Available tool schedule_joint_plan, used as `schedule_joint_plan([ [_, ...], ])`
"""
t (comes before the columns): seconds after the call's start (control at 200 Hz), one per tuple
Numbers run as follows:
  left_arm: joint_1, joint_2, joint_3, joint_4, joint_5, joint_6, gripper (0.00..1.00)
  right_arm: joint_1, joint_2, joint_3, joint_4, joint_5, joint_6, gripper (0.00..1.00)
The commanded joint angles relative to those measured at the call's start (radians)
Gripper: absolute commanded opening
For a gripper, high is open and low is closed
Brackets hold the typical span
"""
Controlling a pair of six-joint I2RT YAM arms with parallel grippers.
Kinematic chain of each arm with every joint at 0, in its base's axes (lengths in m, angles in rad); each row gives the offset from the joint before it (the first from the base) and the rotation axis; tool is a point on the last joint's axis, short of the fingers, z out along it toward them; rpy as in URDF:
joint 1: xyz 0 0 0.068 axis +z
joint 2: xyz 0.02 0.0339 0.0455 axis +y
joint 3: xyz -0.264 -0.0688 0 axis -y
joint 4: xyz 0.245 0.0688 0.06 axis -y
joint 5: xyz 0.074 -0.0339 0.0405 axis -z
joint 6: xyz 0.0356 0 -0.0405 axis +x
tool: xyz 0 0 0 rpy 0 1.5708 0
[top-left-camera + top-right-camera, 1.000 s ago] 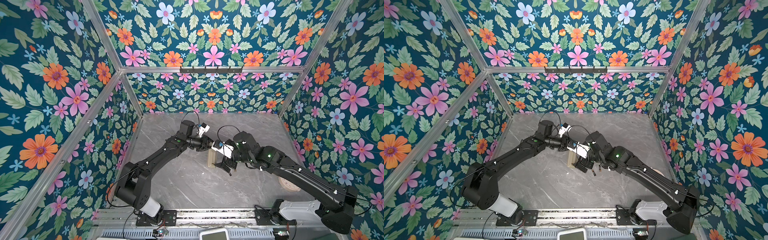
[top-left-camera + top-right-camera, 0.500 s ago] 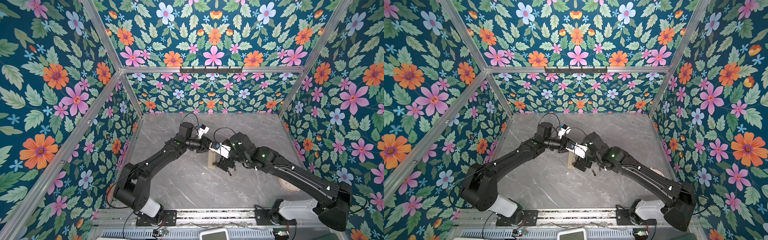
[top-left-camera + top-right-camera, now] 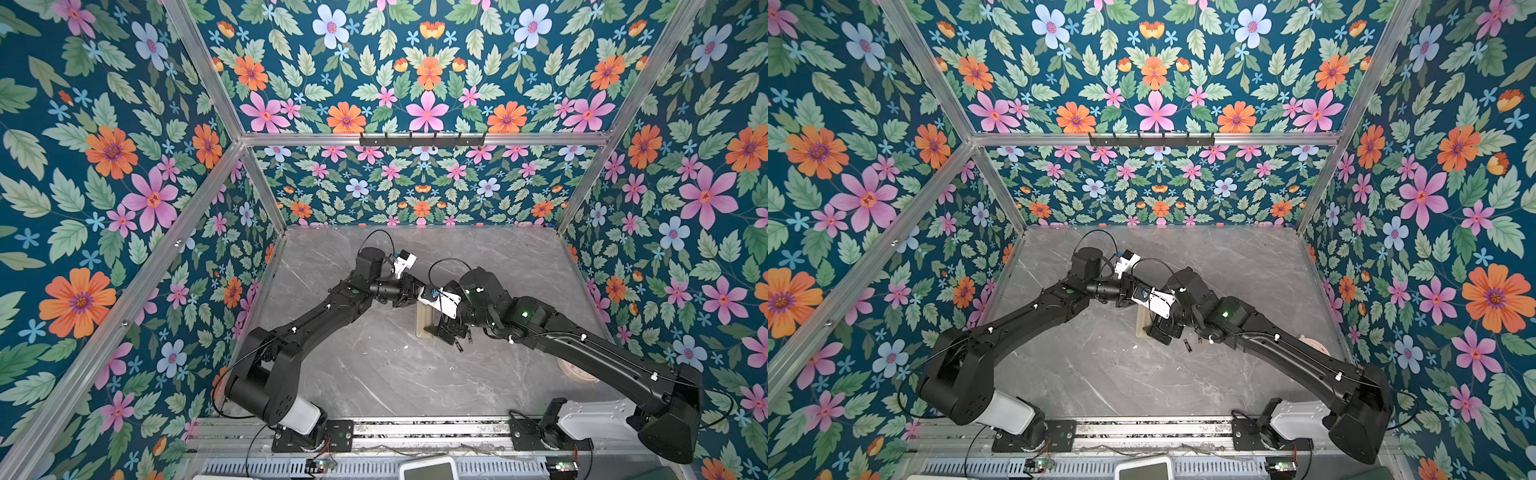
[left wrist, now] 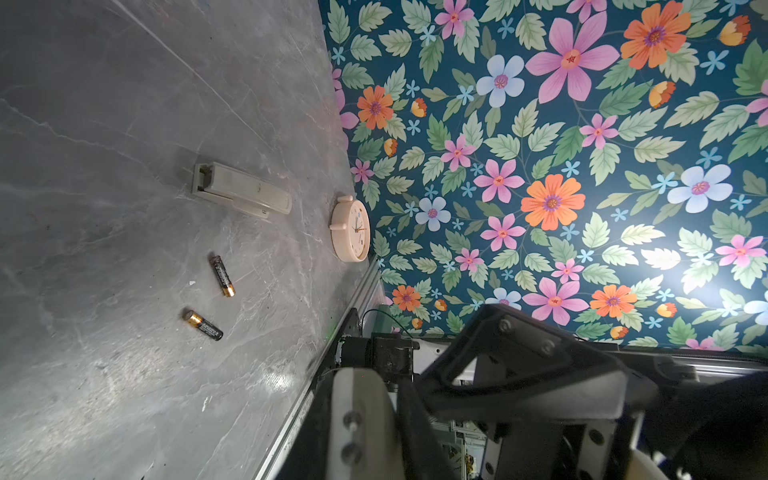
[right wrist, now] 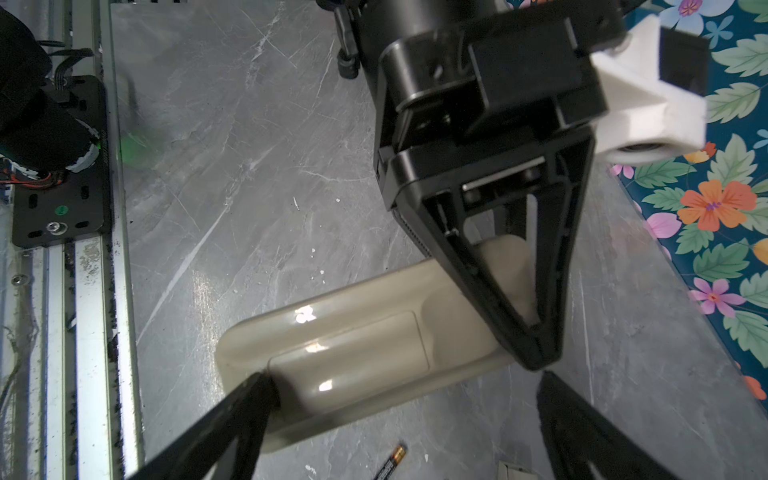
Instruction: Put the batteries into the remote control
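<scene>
Held back-up above the grey table by the left gripper, the remote control is over mid-table, its length running 12 to 6 o'clock in both top views. The left gripper is closed on the remote, with its tip at the remote's edge toward the 12 o'clock end. The right gripper is spread wide and grips nothing: one finger is over the remote's back near the 6 o'clock end, the other off it. The batteries lie loose at about 4 o'clock from the remote — near each other, apart.
</scene>
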Motion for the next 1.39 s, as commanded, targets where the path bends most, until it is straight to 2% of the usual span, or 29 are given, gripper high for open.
schedule_joint_plan([
  [0.0, -0.002, -0.011, 0.002, 0.067, 0.03, -0.044, 0.0, 0.001, -0.002, -0.008, 0.011, 0.003, -0.015, 0.99],
  [0.415, -0.002, -0.022, 0.002, 0.061, 0.044, -0.051, 0.0, 0.01, -0.026, -0.034, 0.027, -0.002, -0.042, 0.99],
  [0.535, -0.002, -0.024, -0.001, 0.059, 0.043, -0.052, 0.0, 0.025, -0.018, -0.04, 0.042, 0.055, -0.062, 0.99],
  [0.63, -0.002, -0.027, -0.006, 0.059, 0.042, -0.055, 0.0, 0.046, -0.008, -0.05, 0.074, 0.15, -0.088, 0.99],
  [0.885, -0.002, -0.024, -0.008, 0.057, 0.038, -0.063, 0.0, 0.062, -0.032, -0.089, 0.219, 0.322, -0.136, 0.99],
  [1.205, -0.002, -0.003, 0.001, 0.028, 0.024, -0.059, 0.0, 0.071, -0.068, -0.088, 0.297, 0.38, -0.145, 0.99],
  [1.39, 0.004, 0.006, 0.024, -0.085, -0.021, 0.016, 0.0, 0.073, -0.078, -0.09, 0.305, 0.384, -0.141, 0.99],
])
